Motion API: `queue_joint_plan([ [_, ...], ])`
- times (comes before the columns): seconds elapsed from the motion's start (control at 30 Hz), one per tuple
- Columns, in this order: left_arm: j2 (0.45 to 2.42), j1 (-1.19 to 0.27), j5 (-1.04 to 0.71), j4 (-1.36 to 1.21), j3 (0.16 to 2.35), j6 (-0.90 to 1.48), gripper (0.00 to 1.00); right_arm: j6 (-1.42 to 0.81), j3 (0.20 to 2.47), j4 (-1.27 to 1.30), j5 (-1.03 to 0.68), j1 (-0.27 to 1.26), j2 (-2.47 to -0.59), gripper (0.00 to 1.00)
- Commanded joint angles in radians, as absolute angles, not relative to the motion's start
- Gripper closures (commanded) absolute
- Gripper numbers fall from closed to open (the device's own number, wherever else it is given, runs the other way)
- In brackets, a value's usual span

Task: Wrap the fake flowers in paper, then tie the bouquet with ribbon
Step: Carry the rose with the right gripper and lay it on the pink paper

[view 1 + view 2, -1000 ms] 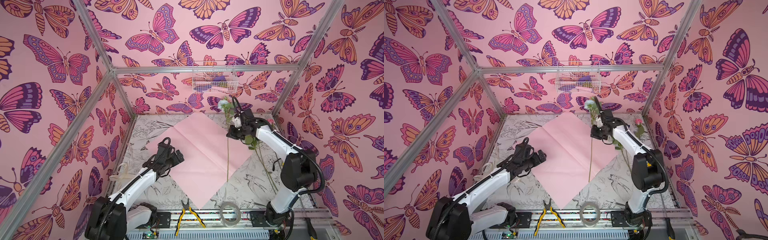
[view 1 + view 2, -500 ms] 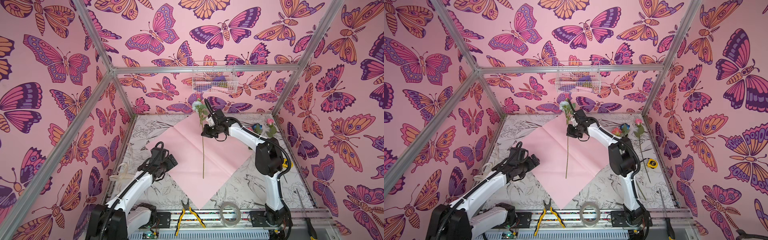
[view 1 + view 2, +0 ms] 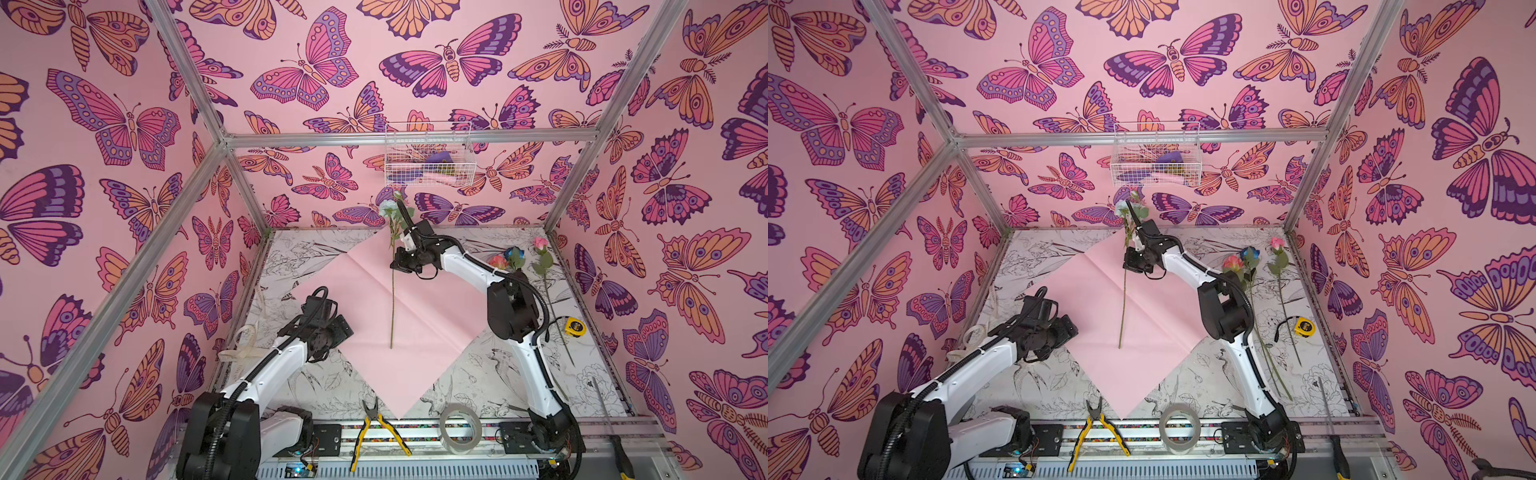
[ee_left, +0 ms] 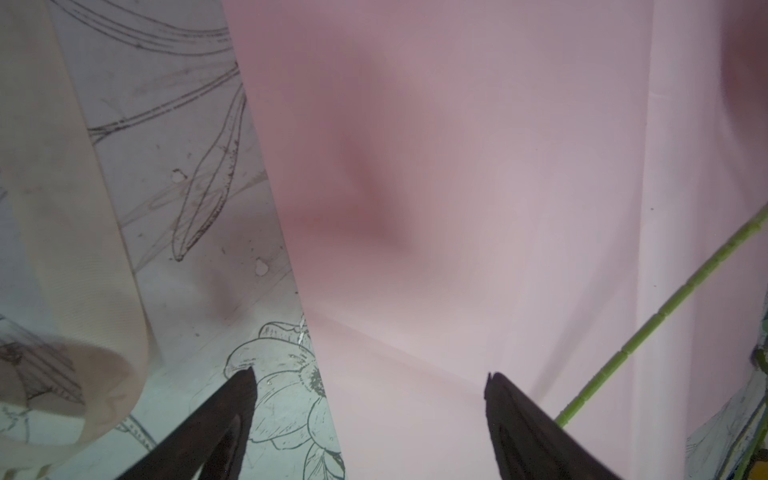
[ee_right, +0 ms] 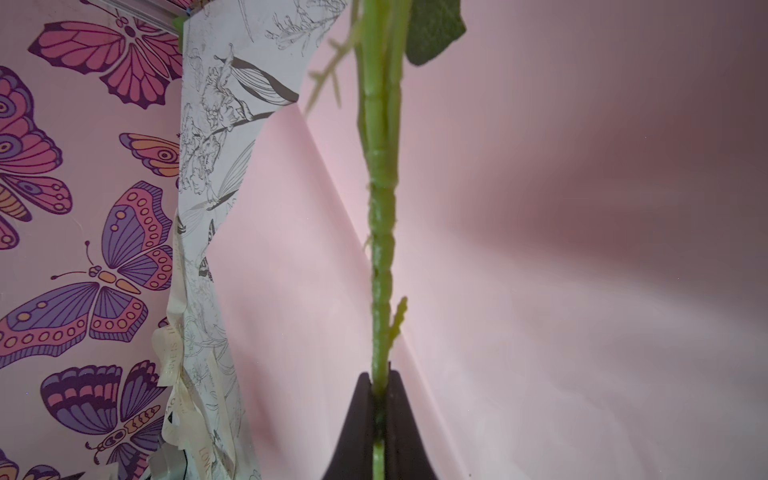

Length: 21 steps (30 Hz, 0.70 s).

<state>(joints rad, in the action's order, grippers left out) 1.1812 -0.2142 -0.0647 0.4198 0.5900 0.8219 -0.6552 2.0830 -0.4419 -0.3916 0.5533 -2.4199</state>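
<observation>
Our right gripper (image 5: 379,382) pinches the white rose (image 3: 392,291) stem above the pink paper (image 3: 436,320) — left gripper (image 4: 370,376) spread over its edge.

The pink paper (image 3: 415,299) lies flat as a diamond on the tabletop (image 3: 316,386). The white rose (image 3: 392,291) hangs at a shallow slant over it, stem pinched in the right tool (image 5: 379,380). The coral rose (image 3: 497,261), blue rose (image 3: 514,253) and pink rose (image 3: 540,242) lie to its right, and the cream ribbon (image 3: 243,353) lies to its left.
</observation>
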Motion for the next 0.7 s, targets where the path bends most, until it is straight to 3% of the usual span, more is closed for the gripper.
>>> queue_joint_plan([
  [0.0, 1.158, -0.207, -0.077, 0.440, 0.560, 0.837, 0.13, -0.668, 2.120, -0.449, -0.411, 0.561, -2.450, 1.00],
  [0.13, 1.129, -0.207, -0.079, 0.440, 0.545, 0.848, 0.15, -0.687, 2.112, -0.433, -0.403, 0.565, -2.467, 0.99],
  [0.47, 1.106, -0.207, -0.098, 0.440, 0.531, 0.853, 0.13, -0.723, 2.158, -0.440, -0.368, 0.558, -2.509, 0.78],
  [0.67, 1.094, -0.207, -0.106, 0.440, 0.517, 0.857, 0.12, -0.693, 2.145, -0.458, -0.366, 0.555, -2.468, 0.75],
])
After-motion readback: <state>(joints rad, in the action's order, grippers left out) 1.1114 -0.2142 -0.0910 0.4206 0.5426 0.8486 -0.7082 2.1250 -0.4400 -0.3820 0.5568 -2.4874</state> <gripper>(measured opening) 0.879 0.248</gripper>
